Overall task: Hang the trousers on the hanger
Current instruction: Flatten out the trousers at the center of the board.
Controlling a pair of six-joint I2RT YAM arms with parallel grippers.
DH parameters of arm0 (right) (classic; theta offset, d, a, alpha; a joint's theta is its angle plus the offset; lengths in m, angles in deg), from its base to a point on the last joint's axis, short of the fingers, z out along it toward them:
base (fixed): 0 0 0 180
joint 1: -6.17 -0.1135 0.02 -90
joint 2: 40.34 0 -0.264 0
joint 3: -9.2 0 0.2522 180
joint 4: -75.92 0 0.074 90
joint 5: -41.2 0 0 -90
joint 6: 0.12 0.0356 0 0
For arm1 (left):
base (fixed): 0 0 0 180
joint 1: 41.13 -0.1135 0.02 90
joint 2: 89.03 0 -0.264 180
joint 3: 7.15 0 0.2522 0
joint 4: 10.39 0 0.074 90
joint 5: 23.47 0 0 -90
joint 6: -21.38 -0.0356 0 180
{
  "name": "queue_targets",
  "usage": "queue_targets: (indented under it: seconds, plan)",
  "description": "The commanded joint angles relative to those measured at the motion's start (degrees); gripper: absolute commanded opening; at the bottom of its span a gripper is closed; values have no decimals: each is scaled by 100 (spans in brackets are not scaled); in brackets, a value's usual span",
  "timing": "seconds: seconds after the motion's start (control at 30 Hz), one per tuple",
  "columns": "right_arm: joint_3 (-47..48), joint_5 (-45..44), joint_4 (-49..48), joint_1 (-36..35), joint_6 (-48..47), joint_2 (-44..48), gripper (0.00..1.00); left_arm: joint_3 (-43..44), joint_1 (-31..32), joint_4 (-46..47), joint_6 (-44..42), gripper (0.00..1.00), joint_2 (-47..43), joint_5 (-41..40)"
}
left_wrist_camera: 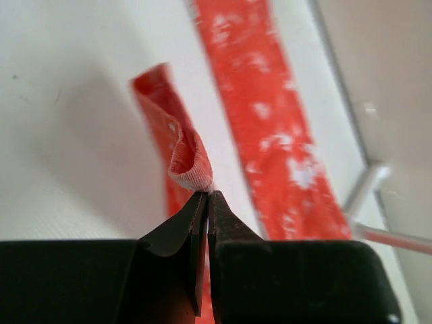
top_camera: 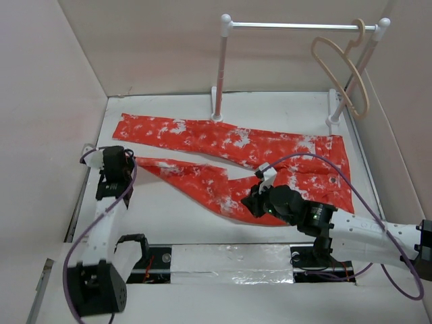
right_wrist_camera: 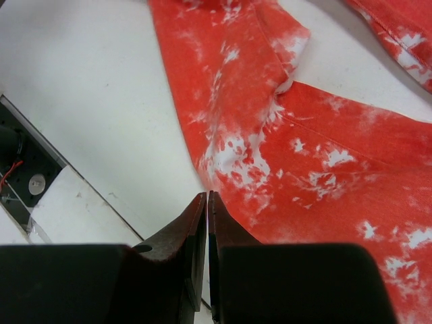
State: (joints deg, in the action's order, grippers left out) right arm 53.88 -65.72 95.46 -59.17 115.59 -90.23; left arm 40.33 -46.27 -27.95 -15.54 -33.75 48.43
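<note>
The orange-red trousers [top_camera: 270,152] with white blotches lie flat on the white table, waist at the right and two legs reaching left. My left gripper [top_camera: 127,160] is shut on the hem of the near leg, which curls up from its tips in the left wrist view [left_wrist_camera: 187,158]. My right gripper [top_camera: 254,202] is shut at the near edge of the trousers [right_wrist_camera: 324,169], close to the crotch; no cloth shows between its fingers. The pale beige hanger [top_camera: 345,71] hangs by its hook from the rack's rail at the back right.
The white rack with a metal rail [top_camera: 297,26] stands at the back on two posts [top_camera: 220,74]. Walls enclose the table on the left, back and right. A taped strip [top_camera: 229,260] runs between the arm bases at the near edge.
</note>
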Motion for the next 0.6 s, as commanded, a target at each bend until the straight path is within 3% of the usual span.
queue_targets:
  seconds: [0.0, 0.1, 0.27, 0.37, 0.57]
  plan:
    - [213, -56, -121, -58, -32, 49, 10, 116, 58, -718, -280, 0, -1156, -79]
    - [344, -170, -130, -58, -93, -21, 10, 651, 58, -1307, -534, 0, -1747, -246]
    - [810, -521, 2, -110, -268, -257, 10, 1681, 58, -1765, -693, 0, -1697, -194]
    - [1074, -733, 11, -110, -356, -520, 11, 2121, 58, -1687, -843, 0, -1311, -358]
    - [1434, -707, 90, 109, -374, -1014, 11, 2148, -338, -1213, -677, 0, 551, -237]
